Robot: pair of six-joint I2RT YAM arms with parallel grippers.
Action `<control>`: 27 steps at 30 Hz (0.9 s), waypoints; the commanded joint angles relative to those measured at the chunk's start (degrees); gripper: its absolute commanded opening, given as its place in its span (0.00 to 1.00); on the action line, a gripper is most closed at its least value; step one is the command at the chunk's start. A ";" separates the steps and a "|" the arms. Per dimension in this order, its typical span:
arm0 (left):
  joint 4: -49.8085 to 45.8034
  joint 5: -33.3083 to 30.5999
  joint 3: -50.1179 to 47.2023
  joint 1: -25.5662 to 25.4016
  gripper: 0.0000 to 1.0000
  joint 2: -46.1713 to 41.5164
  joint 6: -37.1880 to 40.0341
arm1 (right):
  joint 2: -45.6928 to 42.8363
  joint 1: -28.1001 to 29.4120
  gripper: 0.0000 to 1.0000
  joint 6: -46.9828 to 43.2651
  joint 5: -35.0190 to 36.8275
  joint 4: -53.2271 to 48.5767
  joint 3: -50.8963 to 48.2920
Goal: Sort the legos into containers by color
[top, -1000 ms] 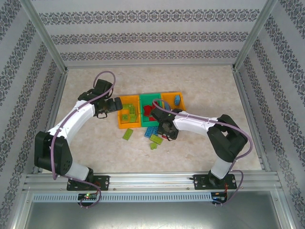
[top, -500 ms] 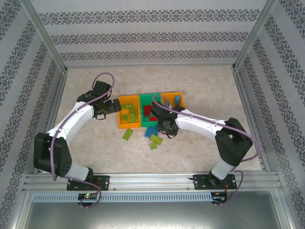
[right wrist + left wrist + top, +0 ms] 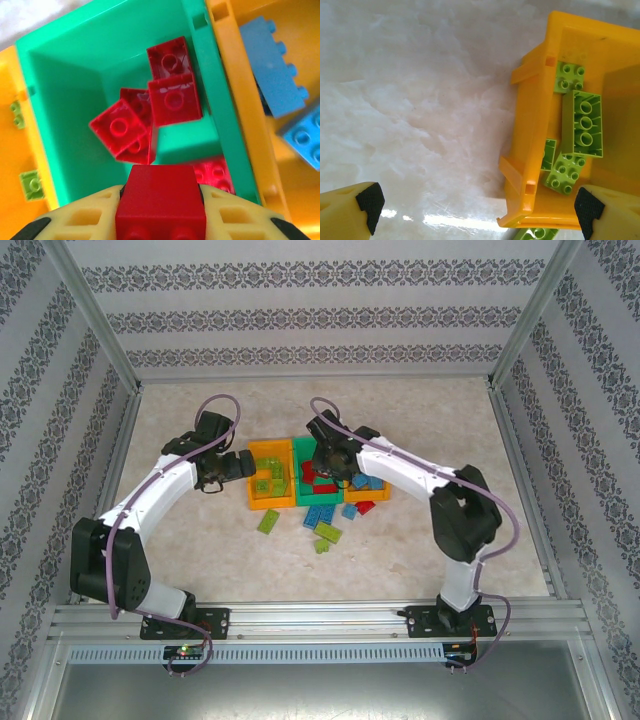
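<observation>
My right gripper [image 3: 161, 210] is shut on a red lego [image 3: 161, 200], held over the green container [image 3: 65, 100], where several red legos [image 3: 172, 97] lie. From above, the right gripper [image 3: 322, 462] hangs over that green container [image 3: 300, 455]. To its right, an orange container [image 3: 240, 100] holds blue legos [image 3: 272, 75]. My left gripper [image 3: 479, 205] is open at the left outer wall of the other orange container [image 3: 535, 100], which holds lime legos [image 3: 585, 125]. Nothing is between its fingers [image 3: 370, 200].
Loose legos lie on the table in front of the containers: a lime one [image 3: 268, 521], blue ones [image 3: 318, 517], two more lime ones [image 3: 328, 532] and a red one [image 3: 365, 507]. Patterned walls and a metal frame [image 3: 100, 330] enclose the table.
My right gripper has risen from the loose legos on the table and moved back over the green container, carrying the red lego. The left arm has stayed put.
</observation>
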 commanded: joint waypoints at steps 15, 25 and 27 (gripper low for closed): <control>5.29 16.78 -1.86 0.94 0.70 8.13 -0.13 | 10.03 -5.60 0.62 -6.29 -4.58 -0.46 9.69; 5.94 17.41 5.43 0.94 0.51 16.50 0.16 | 8.97 -7.38 0.70 -10.62 -5.15 -0.16 11.74; 5.92 17.03 6.77 0.99 0.52 17.56 -0.07 | 8.61 -7.30 0.72 -11.25 -5.97 0.04 12.05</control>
